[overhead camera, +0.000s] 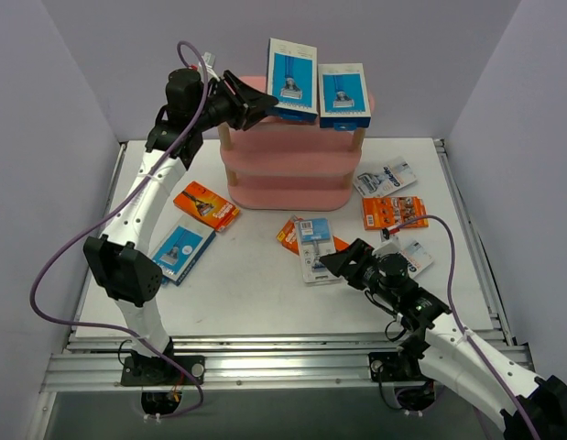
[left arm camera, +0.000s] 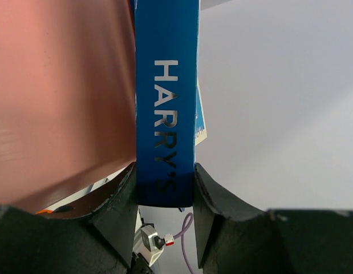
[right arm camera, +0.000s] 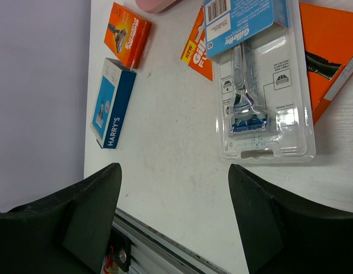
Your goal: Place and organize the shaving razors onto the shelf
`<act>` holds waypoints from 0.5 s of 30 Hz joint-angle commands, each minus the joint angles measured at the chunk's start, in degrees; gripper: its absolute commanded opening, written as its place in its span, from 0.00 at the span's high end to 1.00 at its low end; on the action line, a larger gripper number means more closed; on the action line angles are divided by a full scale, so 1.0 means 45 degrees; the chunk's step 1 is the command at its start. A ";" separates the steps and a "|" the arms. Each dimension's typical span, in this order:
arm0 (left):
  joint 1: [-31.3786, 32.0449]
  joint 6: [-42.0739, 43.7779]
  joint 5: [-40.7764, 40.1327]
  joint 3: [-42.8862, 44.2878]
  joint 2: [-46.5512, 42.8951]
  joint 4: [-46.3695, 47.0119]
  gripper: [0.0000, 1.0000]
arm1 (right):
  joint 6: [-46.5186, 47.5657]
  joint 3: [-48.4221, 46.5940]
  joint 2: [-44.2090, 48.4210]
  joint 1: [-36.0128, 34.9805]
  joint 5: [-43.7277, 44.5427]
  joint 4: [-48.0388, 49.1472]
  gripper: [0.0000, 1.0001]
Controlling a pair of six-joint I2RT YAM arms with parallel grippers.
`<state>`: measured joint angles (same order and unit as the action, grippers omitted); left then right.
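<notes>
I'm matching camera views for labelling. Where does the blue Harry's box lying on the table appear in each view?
Top external: blue box on the table, left of centre.
Left wrist: not in it; the left tool grips a different box.
Right wrist: upper left, spine showing.
Shared landmark: the orange pack beside it.

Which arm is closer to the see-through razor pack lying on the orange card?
Right. The right arm, jaws open, is just beside that clear pack; the left arm is far off, jaws clamped on a blue box at the shelf top.
</notes>
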<state>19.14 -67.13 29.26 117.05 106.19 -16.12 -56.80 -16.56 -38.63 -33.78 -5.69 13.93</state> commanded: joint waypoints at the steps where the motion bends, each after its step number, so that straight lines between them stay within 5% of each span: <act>1: -0.0073 -0.0335 0.0354 0.0296 -0.0083 0.1082 0.98 | 0.0316 -0.0032 -0.0067 0.0202 -0.0492 0.0576 0.29; 15: -0.0053 -0.0784 0.0335 0.0199 0.0249 0.1004 0.98 | 0.0414 0.0027 0.0148 0.0631 -0.0805 0.0400 0.28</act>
<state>19.11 -69.52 29.45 117.05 107.31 -16.10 -56.23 -16.51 -38.72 -31.48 -8.32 14.35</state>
